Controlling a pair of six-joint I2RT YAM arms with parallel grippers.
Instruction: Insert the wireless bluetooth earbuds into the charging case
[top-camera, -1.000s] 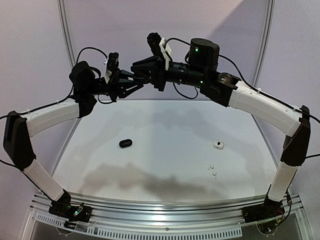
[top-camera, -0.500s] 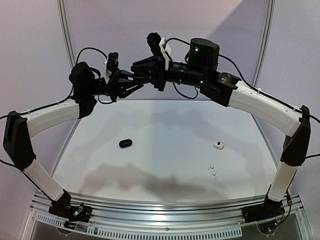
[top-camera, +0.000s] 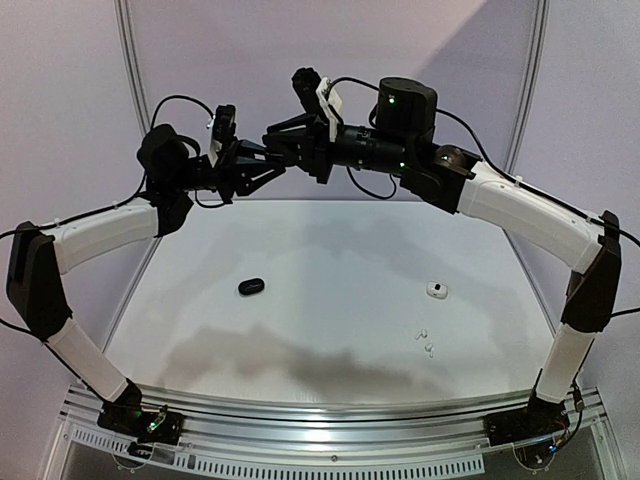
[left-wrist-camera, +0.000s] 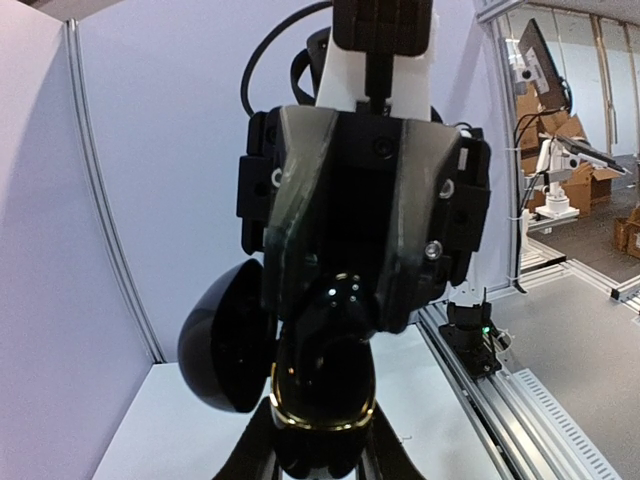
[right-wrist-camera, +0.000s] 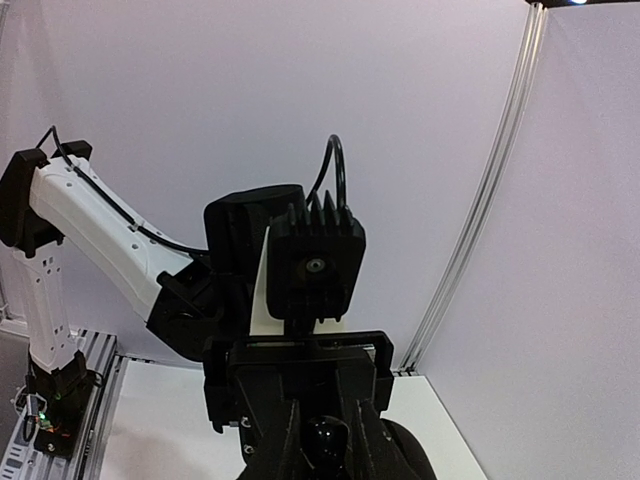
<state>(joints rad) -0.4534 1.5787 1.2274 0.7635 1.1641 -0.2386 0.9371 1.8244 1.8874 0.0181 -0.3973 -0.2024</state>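
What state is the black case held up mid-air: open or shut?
Open: in the left wrist view its lid hangs swung aside from the gold-rimmed base.

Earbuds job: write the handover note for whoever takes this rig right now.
Left gripper: shut on the open black case, held up in the air.
Right gripper: jaws at that case's mouth around a small glossy black piece; gripped or released, cannot tell.
On the table: a closed black case, a white case, two white earbuds loose near it.
Done: nothing visibly seated.
Left: finish this insertion, then probably the white earbuds into the white case.
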